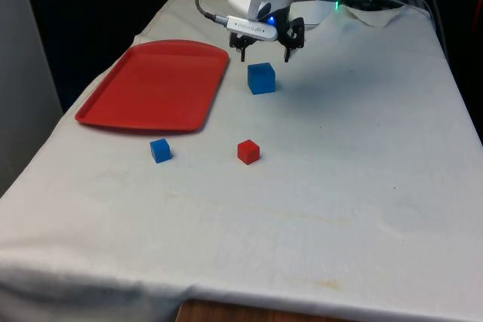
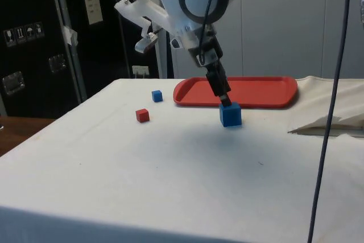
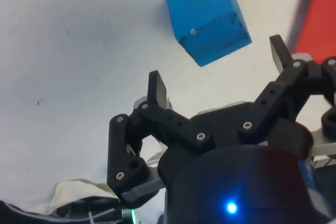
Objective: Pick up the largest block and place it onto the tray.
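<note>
Tray (image 1: 155, 84): red, flat on the counter (image 1: 362, 179), at the front view's left.
Small blue block (image 1: 160, 150): on the cloth just in front of the tray.
Red block (image 1: 248, 151): beside the small blue block, apart from it.
Large blue block (image 1: 261, 78): on the counter, just right of the tray.
Tool (image 1: 265, 55): fingers spread wide, grasping nothing, poised just above and behind the large blue block.
</note>
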Robot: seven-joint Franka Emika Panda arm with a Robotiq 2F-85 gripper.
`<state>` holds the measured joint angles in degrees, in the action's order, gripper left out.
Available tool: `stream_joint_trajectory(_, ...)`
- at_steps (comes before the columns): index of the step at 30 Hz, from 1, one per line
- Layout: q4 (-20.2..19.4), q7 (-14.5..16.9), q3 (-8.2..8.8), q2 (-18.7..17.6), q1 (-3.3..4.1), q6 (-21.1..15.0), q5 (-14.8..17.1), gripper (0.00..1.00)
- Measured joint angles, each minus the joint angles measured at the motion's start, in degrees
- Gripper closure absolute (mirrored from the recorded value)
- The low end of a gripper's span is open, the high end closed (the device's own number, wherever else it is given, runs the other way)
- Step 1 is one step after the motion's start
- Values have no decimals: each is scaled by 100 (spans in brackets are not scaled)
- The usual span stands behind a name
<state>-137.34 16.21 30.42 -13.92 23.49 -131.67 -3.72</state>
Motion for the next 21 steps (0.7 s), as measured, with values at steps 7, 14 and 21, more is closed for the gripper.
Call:
stream_joint_trajectory(7,0,74,-11,-120,0,-115,23,0)
stream_joint_trajectory(14,0,126,-29,-275,0,-229,23,0)
stream_joint_trajectory(21,0,155,-57,-407,0,-332,57,0)
